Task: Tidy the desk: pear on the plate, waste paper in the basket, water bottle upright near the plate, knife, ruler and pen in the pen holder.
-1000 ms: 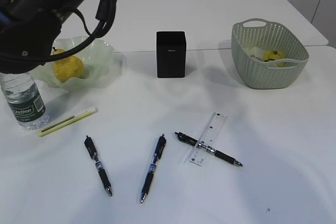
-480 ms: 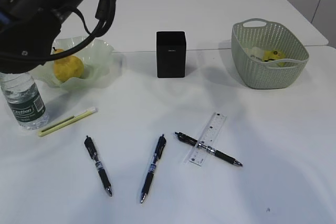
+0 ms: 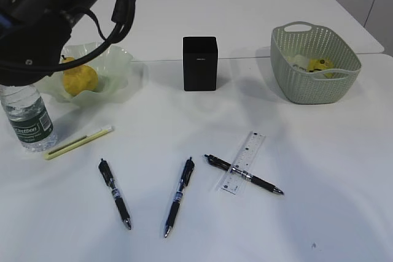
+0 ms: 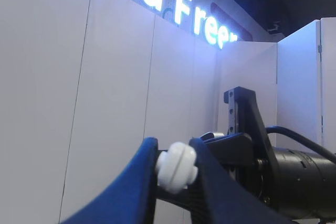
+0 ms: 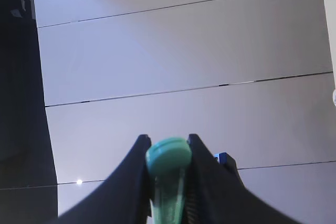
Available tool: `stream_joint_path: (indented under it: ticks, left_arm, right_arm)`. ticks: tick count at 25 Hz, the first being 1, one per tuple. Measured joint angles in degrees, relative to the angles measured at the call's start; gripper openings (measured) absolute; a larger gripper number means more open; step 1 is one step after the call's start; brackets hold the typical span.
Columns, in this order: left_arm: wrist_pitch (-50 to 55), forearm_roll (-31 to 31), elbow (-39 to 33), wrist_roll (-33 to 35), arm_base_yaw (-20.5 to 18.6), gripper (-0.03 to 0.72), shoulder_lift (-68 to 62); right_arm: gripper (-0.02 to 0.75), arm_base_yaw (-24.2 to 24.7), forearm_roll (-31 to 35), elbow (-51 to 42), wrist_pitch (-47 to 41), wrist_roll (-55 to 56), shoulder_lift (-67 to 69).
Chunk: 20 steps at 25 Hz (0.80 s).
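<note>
While the water bottle (image 3: 27,121) stands upright at the desk's (image 3: 319,151) left edge, long axis vertical, just in front of the plate (image 3: 116,65) holding the pear (image 3: 80,79), the arm hides its cap; in the left wrist view, the left gripper (image 4: 176,169) pinches a small white thing (image 4: 177,167). Only the right wrist view shows the right gripper (image 5: 167,153) clamped on a green-capped object (image 5: 168,171). The ruler (image 3: 244,161) lies diagonally over a pen (image 3: 244,175).

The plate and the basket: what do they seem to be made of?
The plate looks like pale green translucent glass: glossy, with a wavy rim. The basket seems moulded matte plastic: sage green, with woven-look walls and cut-out handles.
</note>
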State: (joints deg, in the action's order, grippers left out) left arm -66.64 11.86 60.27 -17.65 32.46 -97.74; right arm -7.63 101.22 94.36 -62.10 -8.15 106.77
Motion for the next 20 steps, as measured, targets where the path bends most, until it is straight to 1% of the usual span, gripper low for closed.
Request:
stream_joint_path:
  ticks: [10,20]
  left_arm:
    - [0.0,0.0,0.0,0.0,0.0,0.103,0.0]
    - [0.0,0.0,0.0,0.0,0.0,0.103,0.0]
  right_arm:
    - [0.18,0.0,0.0,0.0,-0.1,0.0,0.0]
    - [0.218,0.0,0.0,0.0,-0.4,0.0,0.0]
